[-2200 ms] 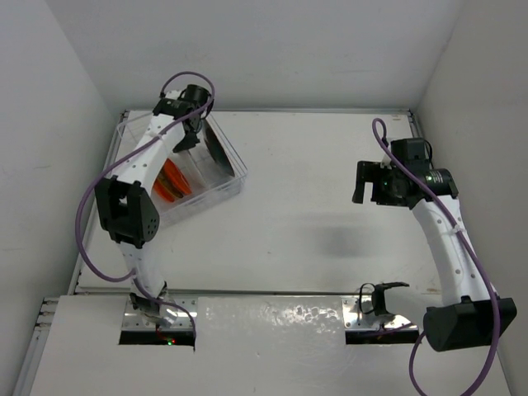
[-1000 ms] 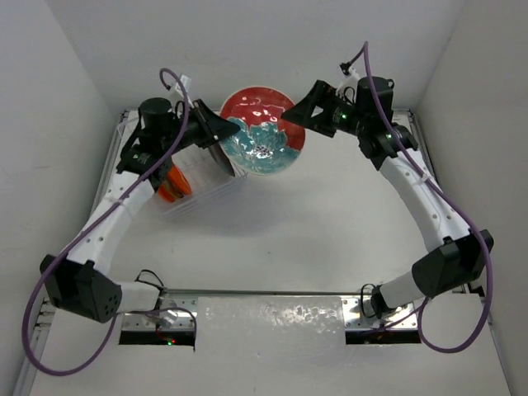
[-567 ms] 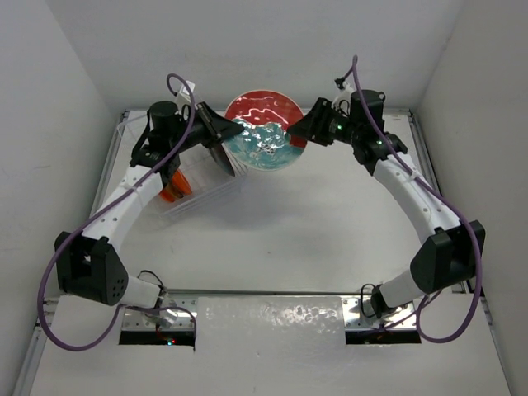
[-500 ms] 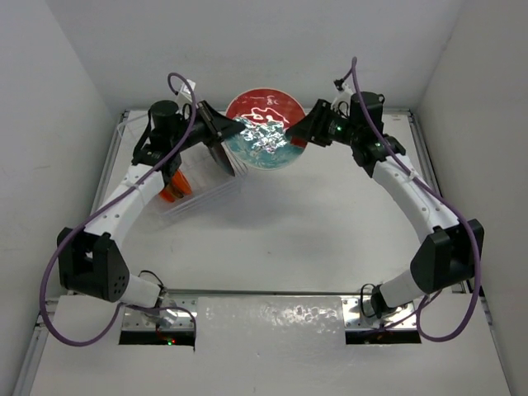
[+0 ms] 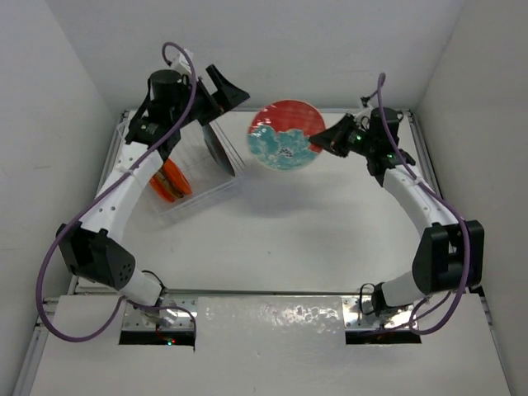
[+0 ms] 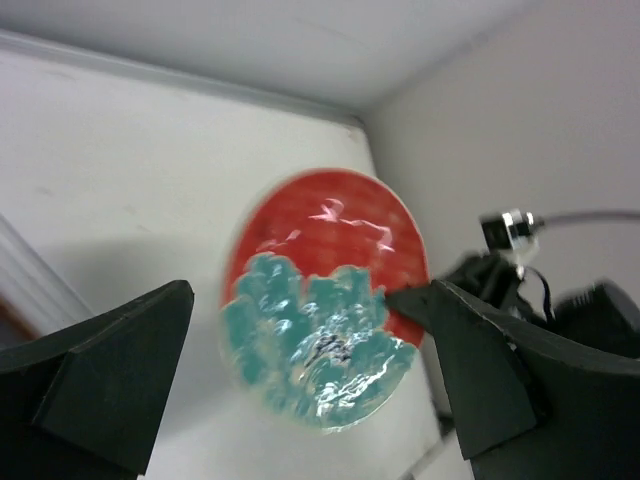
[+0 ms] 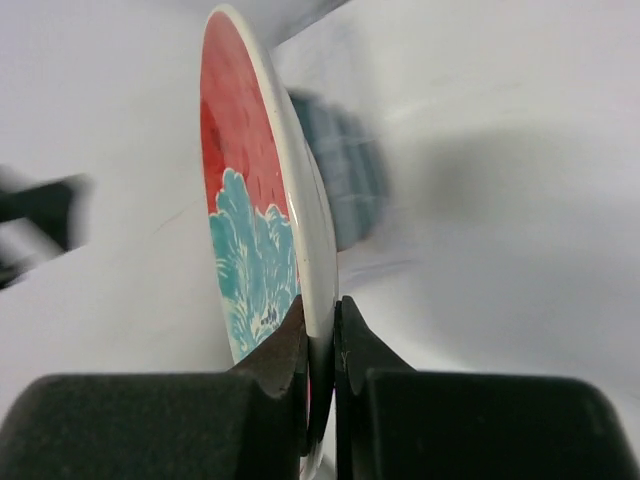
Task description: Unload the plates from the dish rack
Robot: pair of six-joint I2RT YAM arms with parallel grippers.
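Handover made — the left gripper (image 6: 310, 300) has sprung wide, empty, by the rack (image 5: 198, 191); the right gripper (image 7: 320, 335) has clamped the plate (image 5: 285, 135) by its rim, tilted above the table's (image 5: 330, 235) far edge — set-down comes next.
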